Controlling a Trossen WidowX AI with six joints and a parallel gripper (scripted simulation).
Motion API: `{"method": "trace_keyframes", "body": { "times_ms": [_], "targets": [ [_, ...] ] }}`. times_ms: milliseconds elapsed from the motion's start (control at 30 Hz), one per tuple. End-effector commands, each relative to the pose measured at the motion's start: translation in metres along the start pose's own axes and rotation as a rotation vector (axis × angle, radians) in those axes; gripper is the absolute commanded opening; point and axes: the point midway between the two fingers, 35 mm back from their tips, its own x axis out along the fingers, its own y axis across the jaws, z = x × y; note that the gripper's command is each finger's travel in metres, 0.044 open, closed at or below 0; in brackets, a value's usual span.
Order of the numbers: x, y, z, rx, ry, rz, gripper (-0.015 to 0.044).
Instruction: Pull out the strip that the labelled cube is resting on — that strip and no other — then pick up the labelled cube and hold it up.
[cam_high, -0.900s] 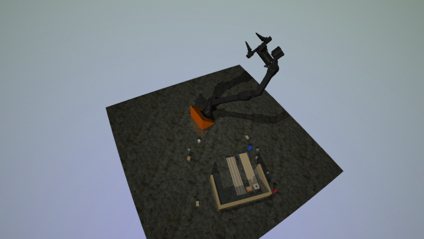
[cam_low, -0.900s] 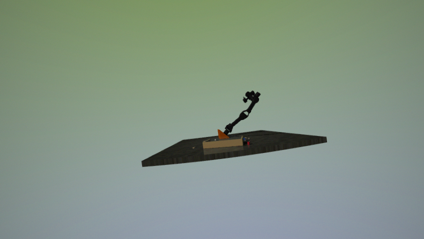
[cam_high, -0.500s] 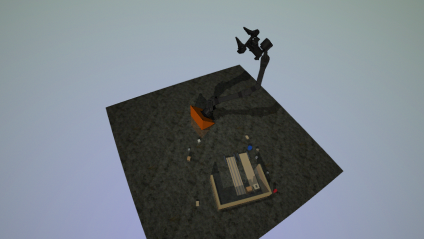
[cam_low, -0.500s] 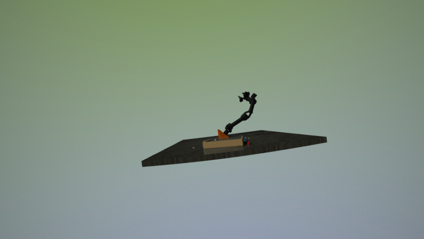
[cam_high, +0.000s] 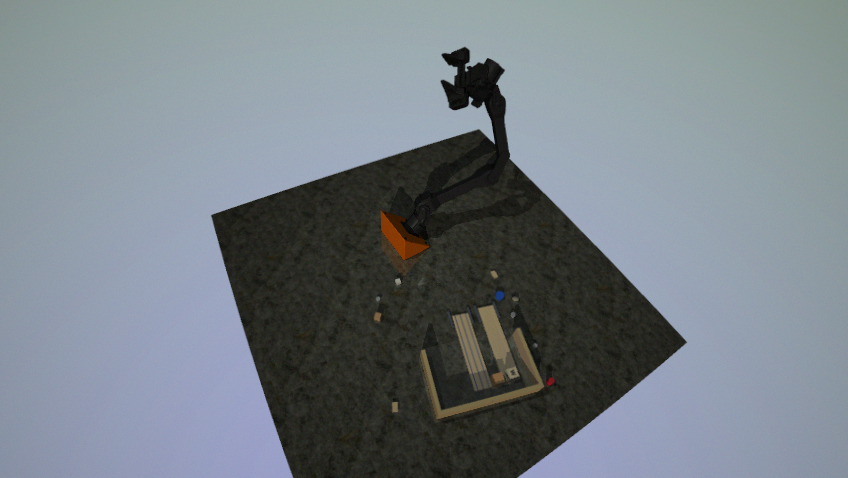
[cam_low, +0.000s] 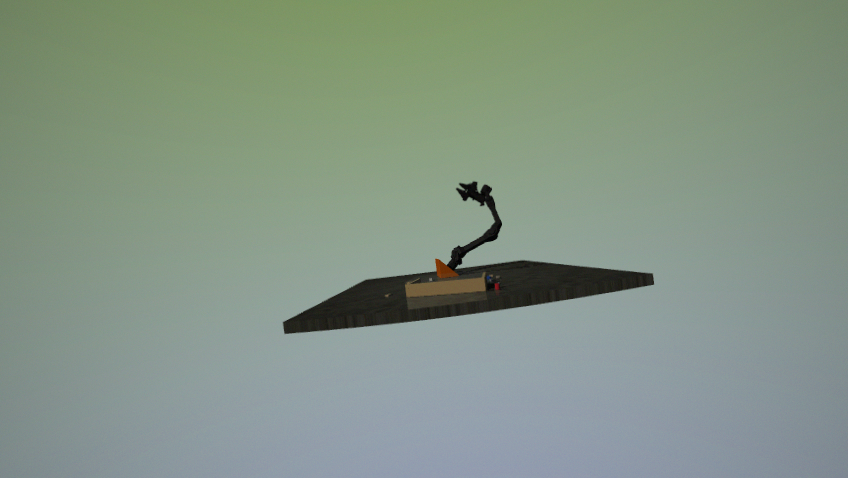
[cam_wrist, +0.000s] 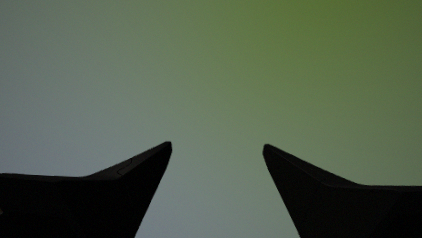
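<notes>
A pale cube with a dark mark (cam_high: 512, 373) sits inside the low tan-walled tray (cam_high: 491, 403) (cam_low: 445, 289), near its lower right corner in the top view. An orange-tan cube (cam_high: 498, 377) sits just left of it. A wide pale strip (cam_high: 490, 326) runs toward the two cubes; which strip lies under the marked cube I cannot tell. Narrower pale strips (cam_high: 469, 350) run beside it on the left. My gripper (cam_high: 444, 69) (cam_low: 457, 190) (cam_wrist: 217, 147) is open and empty, high above the table and far from the tray.
The orange wedge (cam_high: 396, 236) (cam_low: 445, 269) stands at the arm's base. A blue object (cam_high: 500, 295) and small pale pieces lie near the strips' open ends. A red piece (cam_high: 550, 381) (cam_low: 497, 286) is outside the tray's right corner. More small blocks (cam_high: 377, 317) lie left of the tray.
</notes>
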Motion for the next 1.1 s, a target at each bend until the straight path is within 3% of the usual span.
{"method": "trace_keyframes", "body": {
  "times_ms": [0,300,500,800,1067],
  "targets": [
    [0.034,0.033,-0.001,0.091,-0.052,0.142,0.04],
    [0.092,0.133,0.016,0.225,-0.148,0.471,0.04],
    [0.109,0.215,0.032,0.308,-0.186,0.722,0.04],
    [0.1,0.321,0.049,0.36,-0.194,1.034,0.04],
    [0.062,0.434,0.05,0.433,-0.102,1.367,0.04]
  ]
}}
